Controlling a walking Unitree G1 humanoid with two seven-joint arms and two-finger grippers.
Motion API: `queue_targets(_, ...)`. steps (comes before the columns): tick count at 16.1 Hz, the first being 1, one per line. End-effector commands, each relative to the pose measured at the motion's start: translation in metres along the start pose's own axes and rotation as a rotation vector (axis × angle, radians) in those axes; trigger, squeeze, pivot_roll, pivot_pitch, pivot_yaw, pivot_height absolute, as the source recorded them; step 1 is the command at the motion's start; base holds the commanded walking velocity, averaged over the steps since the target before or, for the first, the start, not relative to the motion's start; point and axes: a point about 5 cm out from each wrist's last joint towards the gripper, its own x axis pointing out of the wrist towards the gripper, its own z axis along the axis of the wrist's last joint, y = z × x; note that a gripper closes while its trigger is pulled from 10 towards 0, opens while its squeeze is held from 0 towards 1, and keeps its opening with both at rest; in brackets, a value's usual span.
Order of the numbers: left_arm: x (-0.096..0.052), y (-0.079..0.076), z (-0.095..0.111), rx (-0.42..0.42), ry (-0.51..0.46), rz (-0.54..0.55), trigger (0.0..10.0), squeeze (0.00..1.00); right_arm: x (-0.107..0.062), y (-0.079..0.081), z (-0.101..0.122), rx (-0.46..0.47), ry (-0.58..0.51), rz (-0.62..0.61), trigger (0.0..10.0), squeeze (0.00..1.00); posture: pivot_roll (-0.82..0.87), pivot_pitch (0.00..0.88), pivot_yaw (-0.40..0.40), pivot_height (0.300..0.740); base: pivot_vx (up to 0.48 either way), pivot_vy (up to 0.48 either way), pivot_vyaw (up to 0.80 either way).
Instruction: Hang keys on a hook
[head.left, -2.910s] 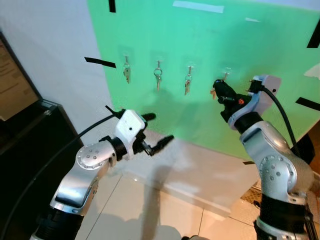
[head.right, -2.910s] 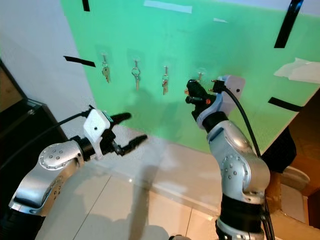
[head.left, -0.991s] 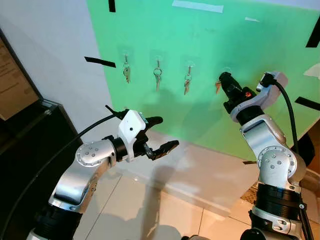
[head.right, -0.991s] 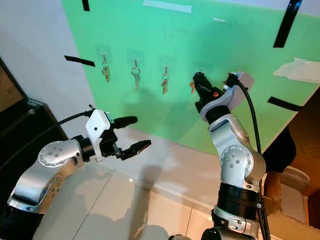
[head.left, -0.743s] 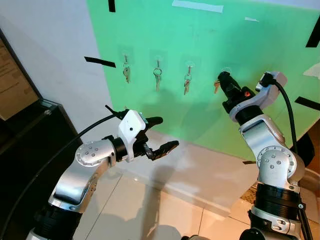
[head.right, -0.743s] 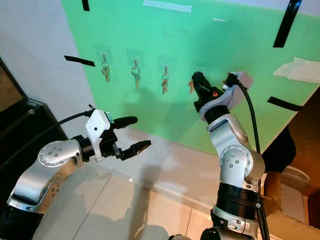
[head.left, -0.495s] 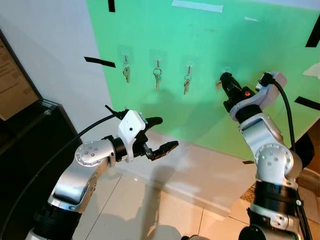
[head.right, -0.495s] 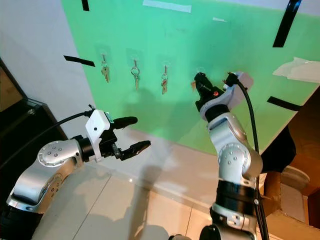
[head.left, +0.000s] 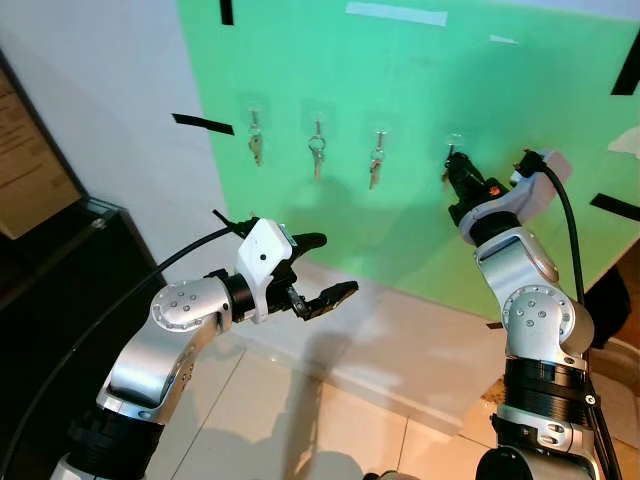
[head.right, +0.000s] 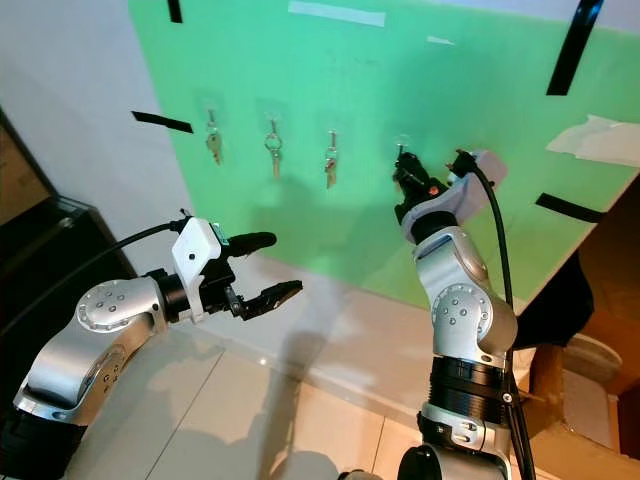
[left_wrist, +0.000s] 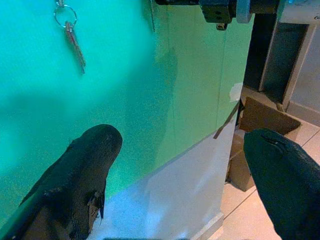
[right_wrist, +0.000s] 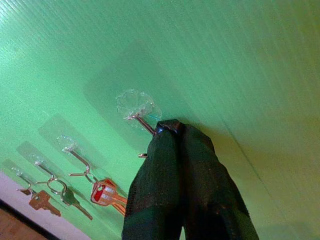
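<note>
Keys are hidden; our right gripper (right_wrist: 172, 131), fingers pinched together, touches the far-right clear adhesive wall hook (right_wrist: 136, 111); our left gripper (head.left: 325, 266) gapes empty.

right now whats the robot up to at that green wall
It is hanging keys. The right gripper, fingers pressed together, is up at the fourth hook on the green board, its tips right at the hook; the key itself is hidden behind the fingers. Three other hooks already carry keys. The left gripper hovers open lower down, away from the board, holding nothing.
</note>
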Motion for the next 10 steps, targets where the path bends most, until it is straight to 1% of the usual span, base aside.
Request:
queue_targets(1, 0.001, -0.001, 0.005, 0.024, -0.005, -0.019, 10.0, 0.00, -0.001, -0.014, 0.004, 0.002, -0.019, -0.078, 10.0, 0.00, -0.02, 0.000, 0.019, 0.740, 0.000, 0.000, 0.00)
queue_targets(2, 0.001, -0.001, 0.005, 0.023, -0.005, -0.020, 10.0, 0.00, -0.001, -0.016, 0.003, 0.010, -0.022, -0.088, 10.0, 0.00, -0.02, 0.000, 0.019, 0.740, 0.000, 0.000, 0.00)
queue_targets(3, 0.001, -0.001, 0.005, 0.023, -0.005, -0.021, 10.0, 0.00, -0.003, -0.019, -0.002, 0.000, 0.002, -0.103, 10.0, 0.00, -0.02, 0.000, 0.019, 0.740, 0.000, 0.000, 0.00)
queue_targets(5, 0.001, -0.002, 0.005, 0.025, -0.004, -0.025, 10.0, 0.00, -0.005, -0.022, -0.014, -0.054, 0.062, -0.118, 10.0, 0.00, -0.02, 0.000, 0.019, 0.740, 0.000, 0.000, 0.00)
queue_targets(7, 0.002, -0.002, 0.006, 0.028, -0.004, -0.028, 10.0, 0.00, -0.007, -0.023, -0.024, -0.087, 0.114, -0.132, 10.0, 0.00, -0.02, 0.000, 0.024, 0.740, 0.000, 0.000, 0.00)
queue_targets(10, 0.002, -0.002, 0.006, 0.030, -0.004, -0.030, 10.0, 0.00, -0.008, -0.022, -0.029, -0.099, 0.131, -0.133, 10.0, 0.00, -0.02, 0.000, 0.024, 0.740, 0.000, 0.000, 0.00)
